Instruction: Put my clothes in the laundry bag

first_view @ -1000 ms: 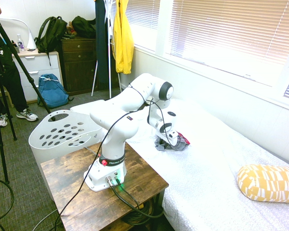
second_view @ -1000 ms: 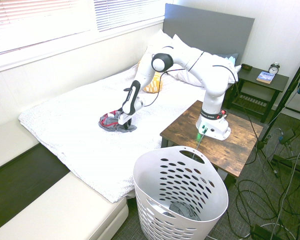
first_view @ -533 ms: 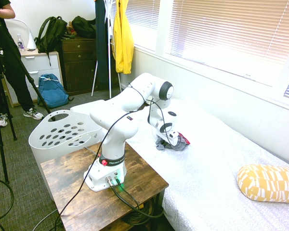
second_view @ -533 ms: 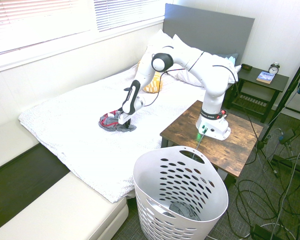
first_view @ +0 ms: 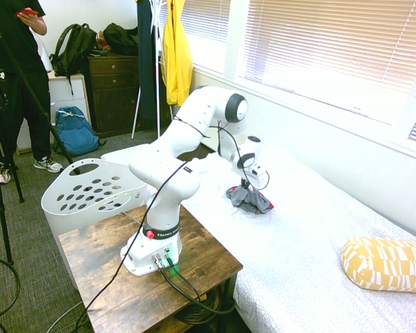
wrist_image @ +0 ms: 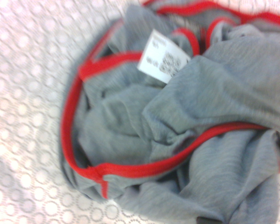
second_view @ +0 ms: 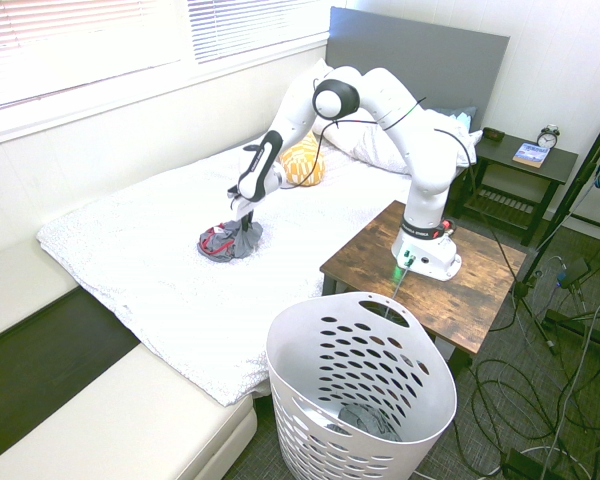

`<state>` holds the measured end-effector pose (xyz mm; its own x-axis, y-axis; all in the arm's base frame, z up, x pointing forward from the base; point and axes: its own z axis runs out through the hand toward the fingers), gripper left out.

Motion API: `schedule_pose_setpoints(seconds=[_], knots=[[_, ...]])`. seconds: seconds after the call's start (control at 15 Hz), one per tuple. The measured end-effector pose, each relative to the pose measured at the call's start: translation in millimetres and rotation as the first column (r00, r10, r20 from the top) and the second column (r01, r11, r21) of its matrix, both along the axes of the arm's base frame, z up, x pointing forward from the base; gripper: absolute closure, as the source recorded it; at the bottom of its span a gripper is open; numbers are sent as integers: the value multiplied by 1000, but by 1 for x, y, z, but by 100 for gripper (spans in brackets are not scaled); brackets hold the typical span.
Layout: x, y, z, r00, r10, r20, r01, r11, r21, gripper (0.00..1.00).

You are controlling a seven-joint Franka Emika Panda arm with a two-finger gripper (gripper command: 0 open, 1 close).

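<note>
The clothes are a small grey bundle with red trim on the white bed. My gripper is shut on the top of the bundle and draws it up into a peak, while its lower folds still rest on the cover. From the other side, the gripper stands just above the clothes. The wrist view is filled by the grey fabric with its white label. The laundry bag, a white holed basket, stands on the floor beside the wooden table, with some grey cloth inside it.
The wooden side table stands beside the bed and the basket. A yellow patterned pillow lies at the head of the bed. A person, a blue backpack and a hanging yellow garment are across the room.
The gripper has shut on the clothes and risen from the bed, pulling the bundle's top upward. The arm's elbow has lifted higher.
</note>
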<state>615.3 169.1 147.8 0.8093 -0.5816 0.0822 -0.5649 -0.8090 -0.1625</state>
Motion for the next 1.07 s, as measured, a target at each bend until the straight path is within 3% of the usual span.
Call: schedule_pose_setpoints(seconds=[0.33, 0.6, 0.8, 1.07], knots=[[-14, 72, 230, 993, 97, 73, -96, 995, -26, 100], [-109, 133, 396, 970, 220, 103, -216, 975, -45, 100], [-181, 181, 465, 936, 335, 112, -332, 942, -45, 100], [-289, 277, 492, 859, 501, 106, -501, 865, -22, 100]])
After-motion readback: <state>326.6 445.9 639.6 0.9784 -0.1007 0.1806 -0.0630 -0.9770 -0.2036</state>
